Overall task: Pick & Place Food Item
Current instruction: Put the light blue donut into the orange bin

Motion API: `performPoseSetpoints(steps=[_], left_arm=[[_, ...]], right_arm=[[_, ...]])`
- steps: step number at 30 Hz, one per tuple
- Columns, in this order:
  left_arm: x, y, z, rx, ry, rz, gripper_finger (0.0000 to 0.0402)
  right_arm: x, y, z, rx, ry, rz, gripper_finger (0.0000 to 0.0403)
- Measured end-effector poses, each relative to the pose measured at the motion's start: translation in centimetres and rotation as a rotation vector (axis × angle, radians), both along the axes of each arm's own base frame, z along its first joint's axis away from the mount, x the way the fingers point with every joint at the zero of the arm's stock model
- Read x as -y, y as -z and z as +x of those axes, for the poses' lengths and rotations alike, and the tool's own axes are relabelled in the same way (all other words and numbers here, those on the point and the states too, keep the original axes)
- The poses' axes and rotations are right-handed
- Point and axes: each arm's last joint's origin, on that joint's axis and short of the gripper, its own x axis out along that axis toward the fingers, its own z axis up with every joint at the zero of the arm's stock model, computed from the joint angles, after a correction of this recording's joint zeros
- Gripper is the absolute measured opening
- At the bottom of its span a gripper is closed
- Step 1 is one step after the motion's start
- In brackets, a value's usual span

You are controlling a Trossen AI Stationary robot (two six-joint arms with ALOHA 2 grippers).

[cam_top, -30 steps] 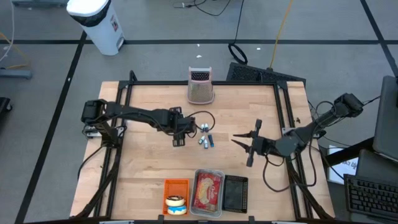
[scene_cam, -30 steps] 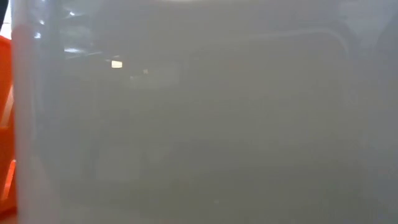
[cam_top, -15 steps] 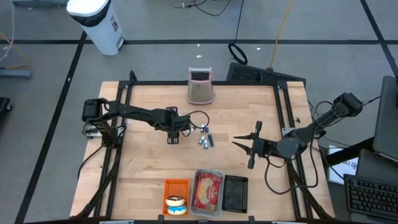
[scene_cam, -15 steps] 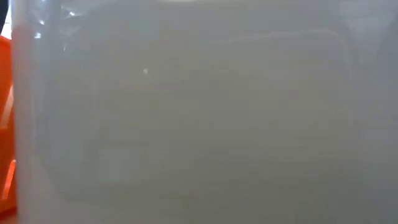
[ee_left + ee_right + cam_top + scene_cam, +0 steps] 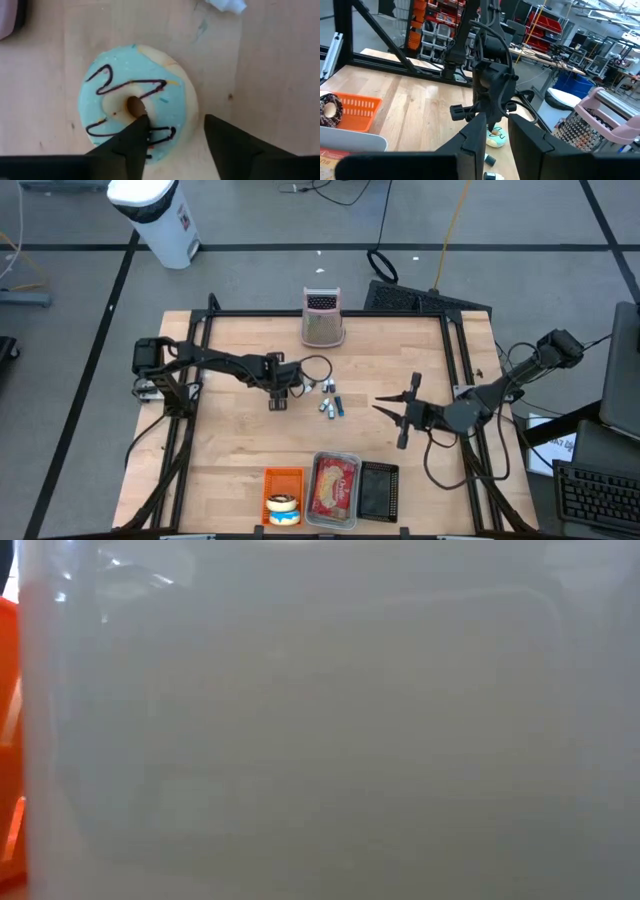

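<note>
donut: blue-iced donut point(image 5: 137, 117) flat on the desk point(image 5: 240, 440), mid-left
left gripper point(image 5: 175, 132): your jaws straddle its rim, one finger in the hole, not clamped
right gripper point(image 5: 398, 418): parked right, jaws slightly apart, empty

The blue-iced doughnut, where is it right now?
The doughnut lies on the table's left-middle, under the left gripper, beside small bottles.

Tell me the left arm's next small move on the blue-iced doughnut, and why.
Probably close the left claw and lift. One finger already sits at the doughnut's hole and the other beyond its rim, so that side of the ring lies between them, flat on the table.
</note>
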Motion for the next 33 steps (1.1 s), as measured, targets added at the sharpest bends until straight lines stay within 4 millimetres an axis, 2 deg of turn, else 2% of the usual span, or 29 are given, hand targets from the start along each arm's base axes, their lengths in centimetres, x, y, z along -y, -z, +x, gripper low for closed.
performPoseSetpoints(steps=[6, 12, 19, 26, 33], left_arm=[[-0.4, 0.0, 0.0, 0.018, -0.034, -0.006, 0.0113], [-0.3, -0.2, 0.1, 0.025, -0.083, -0.030, 0.0059], [0.2, -1.9, 0.4, -0.031, -0.104, -0.246, 0.0013], [2.1, -5.3, 0.7, 0.037, -0.052, -0.459, 0.0013], [5.5, -10.6, -1.5, 0.178, -0.003, -0.665, 0.0006]], right_arm=[[0.6, 0.1, 0.3, -0.004, 0.031, 0.027, 0.0070], [0.8, 0.2, 0.3, -0.005, 0.041, 0.035, 0.0070], [0.8, 0.2, 0.3, -0.005, 0.041, 0.036, 0.0070], [0.8, 0.2, 0.3, -0.005, 0.040, 0.037, 0.0070], [0.8, 0.2, 0.3, -0.004, 0.041, 0.041, 0.0070]])
